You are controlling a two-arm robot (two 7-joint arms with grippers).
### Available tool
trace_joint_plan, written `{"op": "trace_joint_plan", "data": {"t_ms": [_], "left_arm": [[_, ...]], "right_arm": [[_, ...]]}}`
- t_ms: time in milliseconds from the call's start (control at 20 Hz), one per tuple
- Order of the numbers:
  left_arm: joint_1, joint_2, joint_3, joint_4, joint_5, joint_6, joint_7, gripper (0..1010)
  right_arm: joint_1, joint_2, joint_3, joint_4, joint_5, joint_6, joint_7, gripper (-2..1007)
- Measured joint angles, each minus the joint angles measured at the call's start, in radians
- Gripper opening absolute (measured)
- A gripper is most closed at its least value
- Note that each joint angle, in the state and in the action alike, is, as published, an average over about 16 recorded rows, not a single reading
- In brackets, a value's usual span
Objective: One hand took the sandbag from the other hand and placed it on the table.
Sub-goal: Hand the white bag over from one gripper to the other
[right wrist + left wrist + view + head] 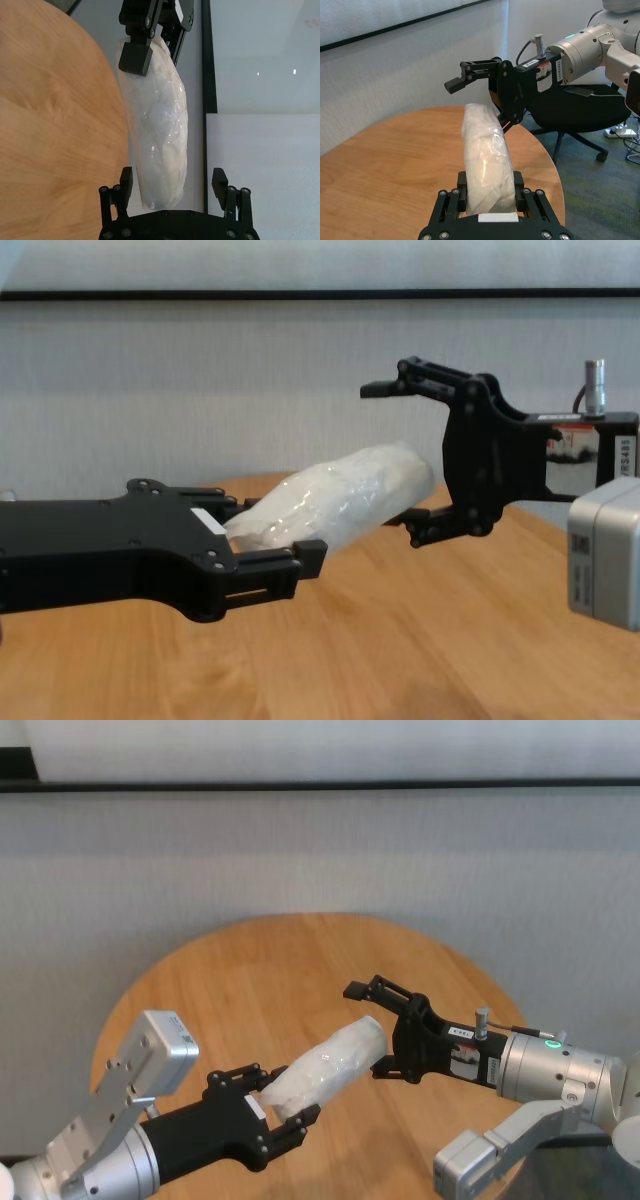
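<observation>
My left gripper (285, 1098), the flat black plate-like one with a white sticker, is shut on one end of the white crinkly sandbag (325, 1065) and holds it above the round wooden table (250, 980). The bag points toward my right gripper (368, 1030), the skeletal one with curved linkage fingers. Its jaws are open and straddle the bag's free end without closing on it. The right wrist view shows the sandbag (157, 130) lying between the open right fingers (218, 177). The left wrist view shows the left gripper (490, 185) clamping the sandbag (485, 160).
A grey wall rises behind the table. A black office chair (580, 115) stands on the floor beyond the table's right edge, with cables near it. The tabletop (420, 640) shows bare wood below both grippers.
</observation>
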Motion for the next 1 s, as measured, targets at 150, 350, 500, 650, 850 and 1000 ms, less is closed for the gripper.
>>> {"op": "trace_joint_plan", "data": {"t_ms": [150,350,500,650,850,1000], "left_arm": [[0.000,0.000,0.000,0.000,0.000,0.000,0.000,558],[0.000,0.000,0.000,0.000,0.000,0.000,0.000,558],[0.000,0.000,0.000,0.000,0.000,0.000,0.000,558],[0.000,0.000,0.000,0.000,0.000,0.000,0.000,558],[0.000,0.000,0.000,0.000,0.000,0.000,0.000,558],[0.000,0.000,0.000,0.000,0.000,0.000,0.000,558]], "right_arm": [[0.001,0.002,-0.002,-0.001,-0.012,-0.001,-0.006,1001],[0.002,0.005,-0.006,-0.004,-0.030,-0.002,-0.015,1001],[0.002,0.009,-0.008,-0.007,-0.043,-0.003,-0.021,1001],[0.001,0.013,-0.011,-0.010,-0.052,-0.002,-0.026,1001],[-0.002,0.016,-0.012,-0.014,-0.057,0.001,-0.032,1000],[-0.005,0.018,-0.013,-0.016,-0.060,0.004,-0.036,1001]]}}
